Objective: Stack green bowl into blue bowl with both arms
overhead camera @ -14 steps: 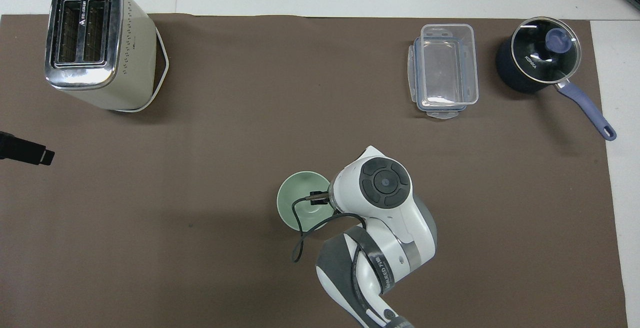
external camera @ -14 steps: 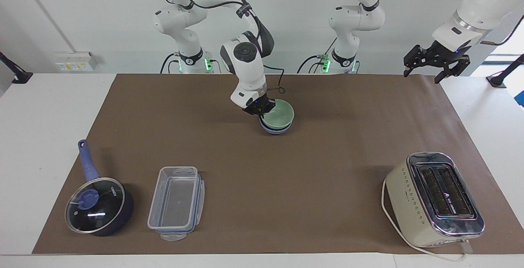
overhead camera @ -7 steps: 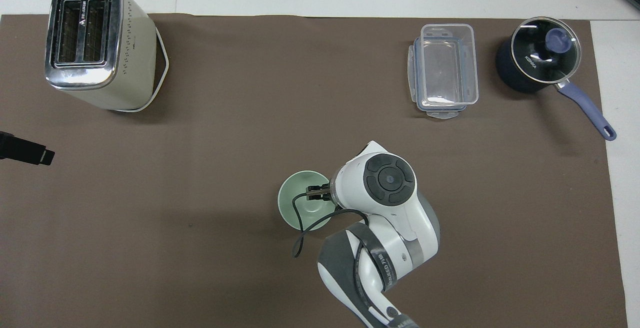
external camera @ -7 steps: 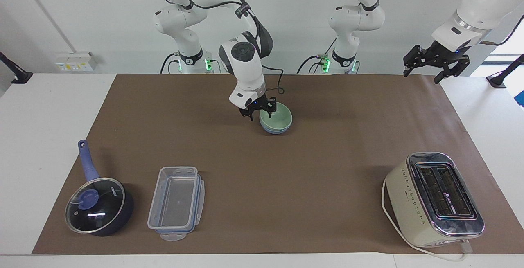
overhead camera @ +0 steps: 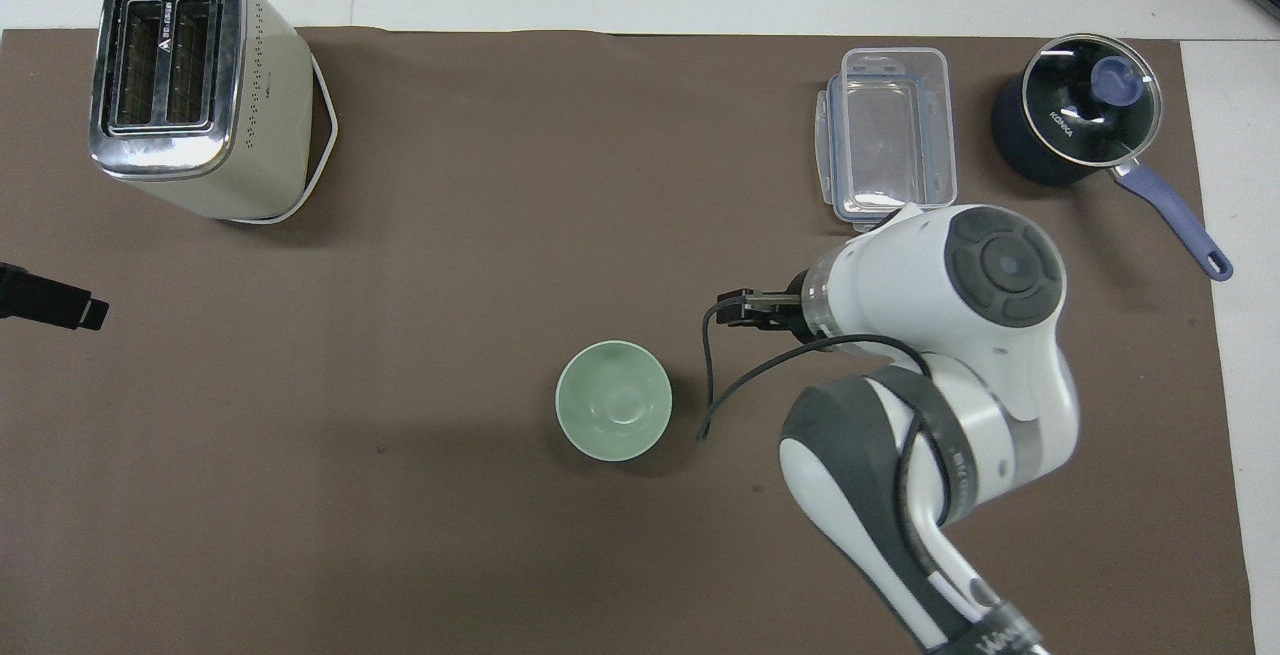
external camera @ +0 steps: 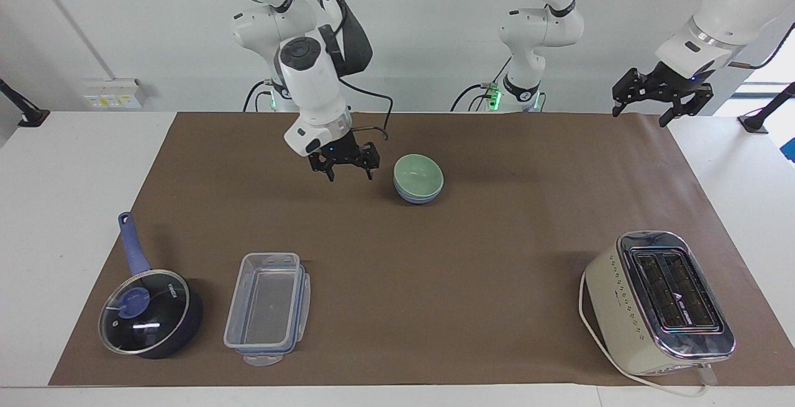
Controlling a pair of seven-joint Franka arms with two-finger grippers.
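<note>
The green bowl (external camera: 418, 174) sits nested inside the blue bowl (external camera: 420, 196) on the brown mat (external camera: 435, 270) that covers the surface, roughly midway between the two arms' ends and toward the robots' edge (from overhead only the green one shows, hiding the blue beneath it). The right gripper (external camera: 346, 169) hangs in the air just beside the stack, toward the right arm's end, over bare mat; its fingers (external camera: 330, 174) stand apart and hold nothing, clear of both bowls. The left gripper (external camera: 640, 112) waits raised above the mat's edge at the left arm's end, fingers spread and empty. Farther from the robots stand a toaster (external camera: 658, 301) at the left arm's end, and a clear plastic container (external camera: 267, 307) beside a glass-lidded saucepan (external camera: 149, 314) at the right arm's end.
</note>
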